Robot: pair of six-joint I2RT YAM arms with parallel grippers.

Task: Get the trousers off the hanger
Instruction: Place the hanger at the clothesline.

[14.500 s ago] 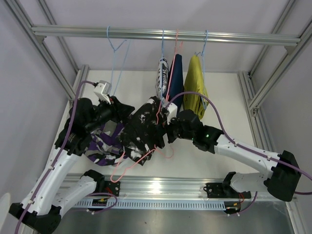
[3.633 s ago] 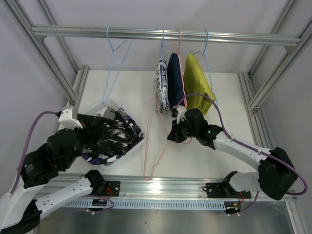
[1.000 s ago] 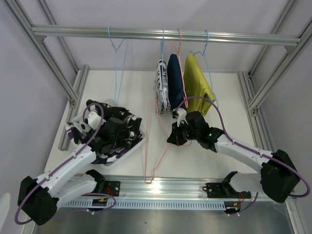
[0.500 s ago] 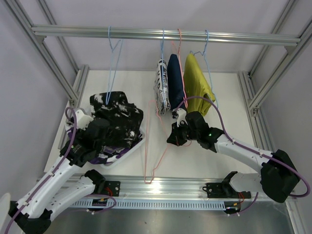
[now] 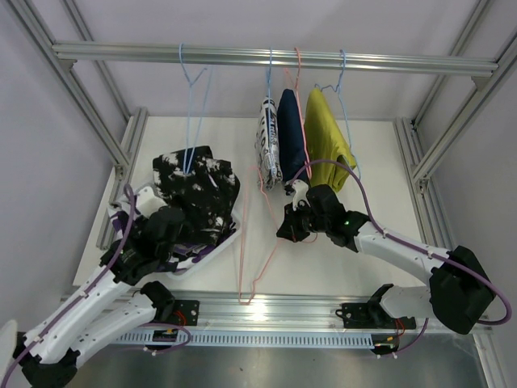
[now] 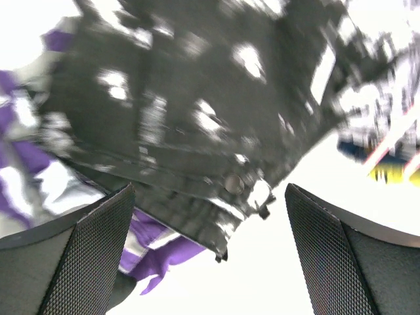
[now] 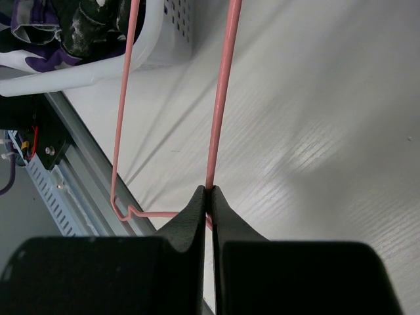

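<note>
The left fingers [image 6: 92, 256], broad pads with a fine mesh grip, stand fully apart and hold nothing. Just beyond them lies the black speckled pair [image 6: 197, 118], soft crumpled cloth with a round metal stud at its waistband, heaped over the purple-white patterned pair [image 6: 157, 252], whose edge shows beneath it. Both lie in a white plastic basket [image 5: 232, 234] with perforated walls. The right fingers [image 7: 193, 216], smooth and black, are pressed together on one thin wire of the bare pink hanger [image 7: 220, 98], whose angular loop runs off to their left over the pale, grained tabletop [image 7: 315, 131]. Above and behind these fingers, from the metal rail [image 5: 266, 56], hang three folded pairs side by side: white with blue print [image 5: 269, 141], navy [image 5: 291, 133] and yellow [image 5: 325, 137].
</note>
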